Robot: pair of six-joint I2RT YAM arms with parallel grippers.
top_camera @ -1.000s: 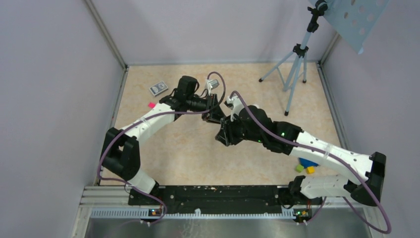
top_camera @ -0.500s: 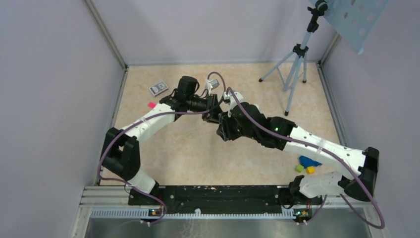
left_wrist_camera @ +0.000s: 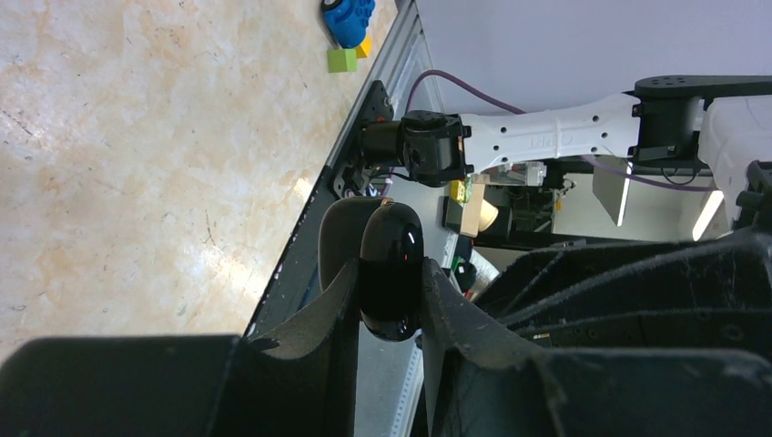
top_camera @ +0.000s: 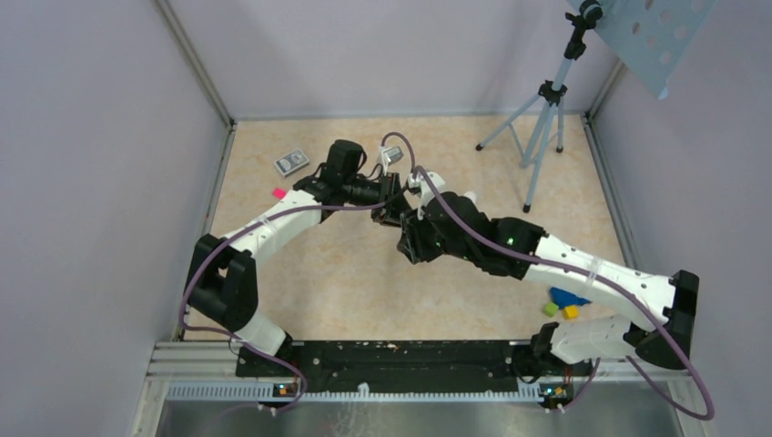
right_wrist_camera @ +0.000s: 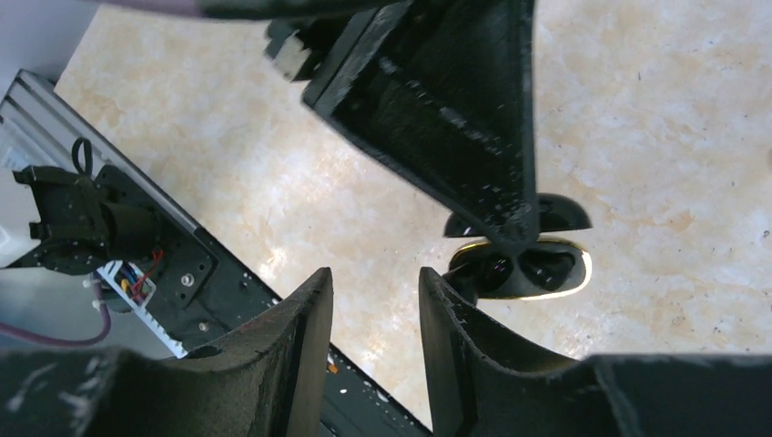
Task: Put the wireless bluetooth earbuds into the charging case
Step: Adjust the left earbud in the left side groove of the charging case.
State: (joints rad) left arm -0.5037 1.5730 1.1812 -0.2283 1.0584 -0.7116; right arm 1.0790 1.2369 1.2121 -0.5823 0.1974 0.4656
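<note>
One charging case (left_wrist_camera: 390, 273), glossy black, sits pinched between the fingers of the left gripper (top_camera: 394, 211), lifted off the table (top_camera: 346, 282) near its middle. Its long axis runs across those fingers, and its opened hollow faces the right gripper (right_wrist_camera: 375, 278), whose jaws stand apart, holding nothing, just beside it. Outward, the left wall (top_camera: 109, 182) and the tripod (top_camera: 542, 127) stand well apart from both.

The beige marbled tabletop (top_camera: 346, 282) carries a small grey box (top_camera: 291, 162) toward its far left. A pink scrap (top_camera: 279, 192) lies near the box. A tripod (top_camera: 543, 137) stands far right. A blue rounded toy, green block (top_camera: 550, 309) and yellow block (top_camera: 571, 312) cluster near right.
</note>
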